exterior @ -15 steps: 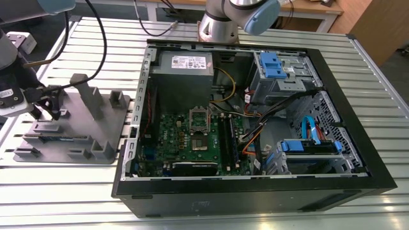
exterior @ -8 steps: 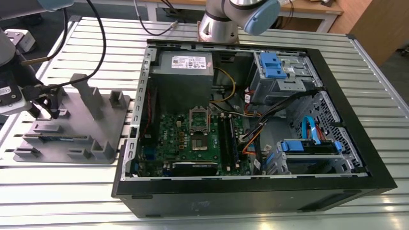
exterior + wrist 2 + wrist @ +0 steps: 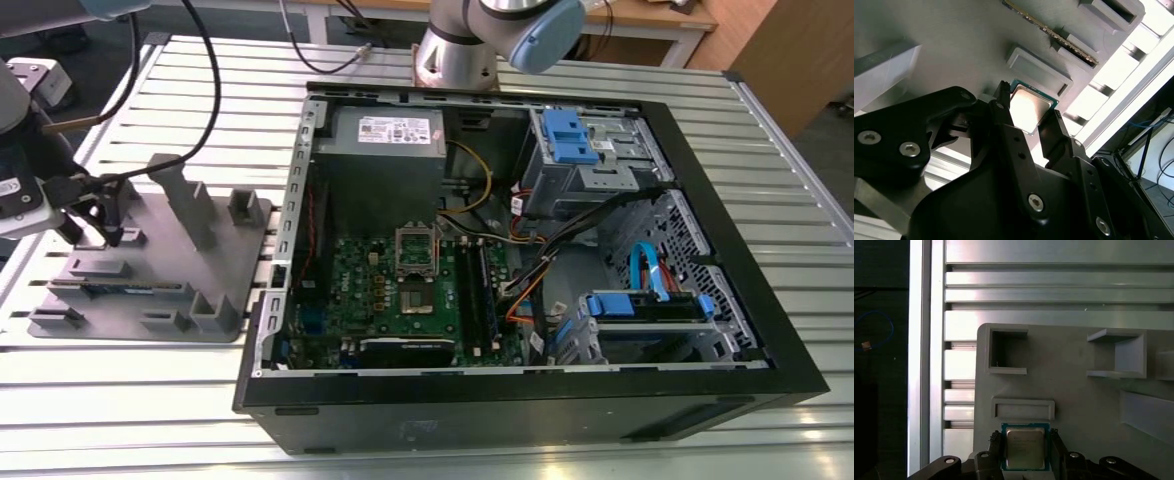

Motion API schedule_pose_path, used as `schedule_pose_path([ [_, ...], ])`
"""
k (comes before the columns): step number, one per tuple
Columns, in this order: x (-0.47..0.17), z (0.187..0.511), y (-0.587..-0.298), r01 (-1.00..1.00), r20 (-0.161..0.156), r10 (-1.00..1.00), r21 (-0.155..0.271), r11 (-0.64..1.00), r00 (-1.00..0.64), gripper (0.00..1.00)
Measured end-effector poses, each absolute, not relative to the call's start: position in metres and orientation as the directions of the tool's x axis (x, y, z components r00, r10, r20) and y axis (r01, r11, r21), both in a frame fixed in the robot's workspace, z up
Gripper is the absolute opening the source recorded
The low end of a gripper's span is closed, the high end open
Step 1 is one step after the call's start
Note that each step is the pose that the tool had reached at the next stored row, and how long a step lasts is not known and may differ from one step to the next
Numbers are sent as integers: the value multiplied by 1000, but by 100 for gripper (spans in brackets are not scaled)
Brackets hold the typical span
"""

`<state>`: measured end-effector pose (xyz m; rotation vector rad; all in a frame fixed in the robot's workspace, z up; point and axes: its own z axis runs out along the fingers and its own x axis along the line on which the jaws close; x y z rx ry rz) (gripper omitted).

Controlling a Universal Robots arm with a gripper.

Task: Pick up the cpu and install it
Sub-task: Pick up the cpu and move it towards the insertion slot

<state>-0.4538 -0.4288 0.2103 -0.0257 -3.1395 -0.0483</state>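
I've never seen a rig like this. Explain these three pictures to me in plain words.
This is a robot arm with a claw. The exterior view looks from off the arm at a slatted metal table carrying an open computer case and, at the exterior view's left, a grey fixture. Both wrist views come from cameras riding on the arm. They show the claw straddling the cpu, a small silver chip lying on that fixture. The claw grips it.
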Motion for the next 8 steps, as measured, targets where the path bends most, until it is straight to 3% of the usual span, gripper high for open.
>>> schedule_pose_path([
  [8, -454, 214, -429, 16, 2, 16, 31, 999, -1000, 47],
])
